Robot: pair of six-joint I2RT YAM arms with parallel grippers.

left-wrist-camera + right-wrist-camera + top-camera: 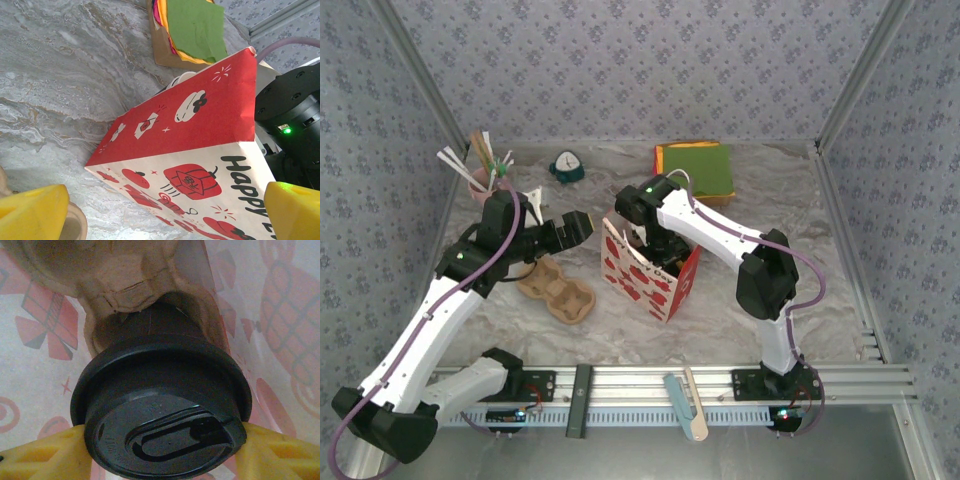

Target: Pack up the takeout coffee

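**Item 1: lidded cup** [160, 405]. It sits down inside the gift bag [645, 282], which stands mid-tabletop [740, 300]. Its base is seated in a socket of a pulp carrier [125, 285] that is also in the bag.
- Look: dark paper wall and a round black plastic lid with a raised oval sip tab. The lid is pressed on square, and I see no dent or spill.
- Long axis: it runs from the lid straight away from my right wrist into the socket. I judge the cup upright, lid uppermost.

**Item 2: my right jaws** [162, 452]. They are partly closed, with one yellow pad against each side of the lid rim, pinching the lidded cup from above. The cup lies directly ahead of them, axis in line with my reach. This is the nearer arm, so any seating or letting go falls to it.

**Item 3: my left jaws** [162, 210]. They are spread wide and empty. They are level with the bag's red side panel, near it but not touching.

**Item 4: second cardboard carrier** [557, 290]. It lies on the tabletop under my left arm, with its sockets bare.

**Item 5: pink cup of straws** [480, 185]. It stands at the far left, well apart from the bag.
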